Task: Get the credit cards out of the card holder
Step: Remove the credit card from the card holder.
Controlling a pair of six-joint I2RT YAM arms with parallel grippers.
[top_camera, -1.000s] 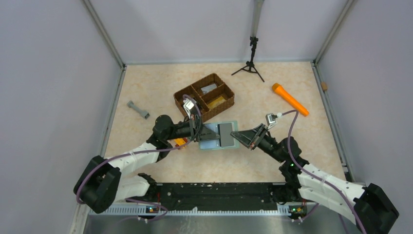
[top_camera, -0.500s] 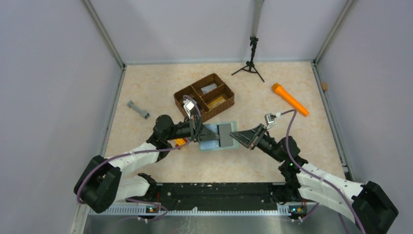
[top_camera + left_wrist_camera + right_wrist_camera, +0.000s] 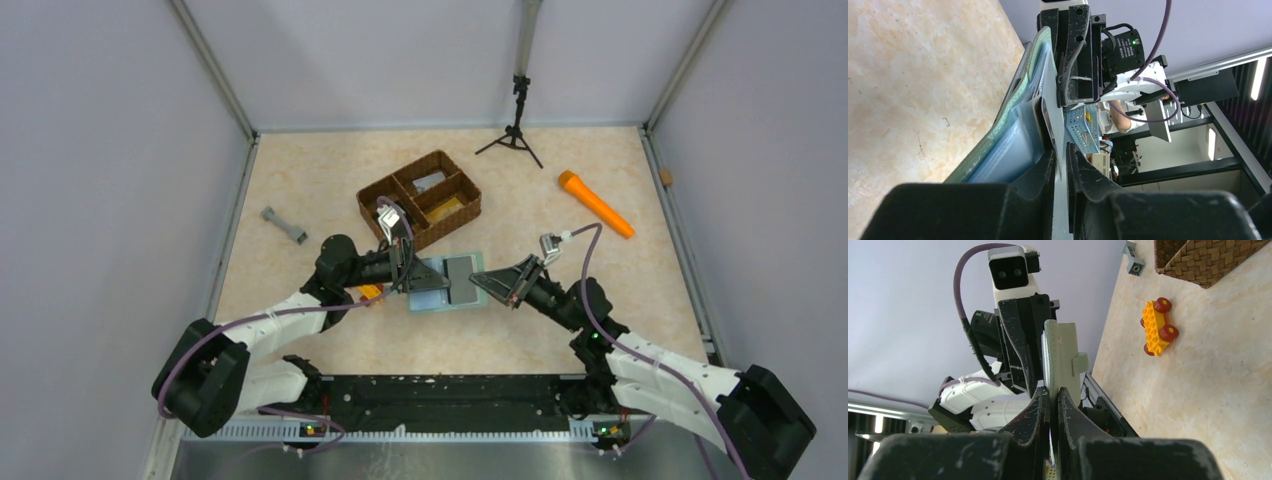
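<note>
The grey-green card holder (image 3: 447, 284) hangs open between my two grippers, well above the table. My left gripper (image 3: 408, 273) is slightly open, closing on a thin pale grey credit card (image 3: 1049, 107) that stands edge-on at the holder's blue-clear pockets (image 3: 1008, 155). A dark grey card (image 3: 461, 275) lies in the holder's right half. My right gripper (image 3: 477, 281) is shut on the holder's opposite edge; the right wrist view shows the green cover (image 3: 1060, 352) and its small tab (image 3: 1079, 363) rising from between my fingers (image 3: 1054, 396).
A brown woven three-part basket (image 3: 420, 198) stands just behind the holder. A yellow toy car (image 3: 368, 292) lies under the left arm, also in the right wrist view (image 3: 1158, 326). There is a grey dumbbell (image 3: 284, 225) at left, an orange marker (image 3: 595, 204) at right and a black tripod (image 3: 515, 125) at the back.
The left gripper has stayed in about the same place. The right gripper has pushed a little toward the left one. The left gripper has opened slightly; the right grip is unchanged.
</note>
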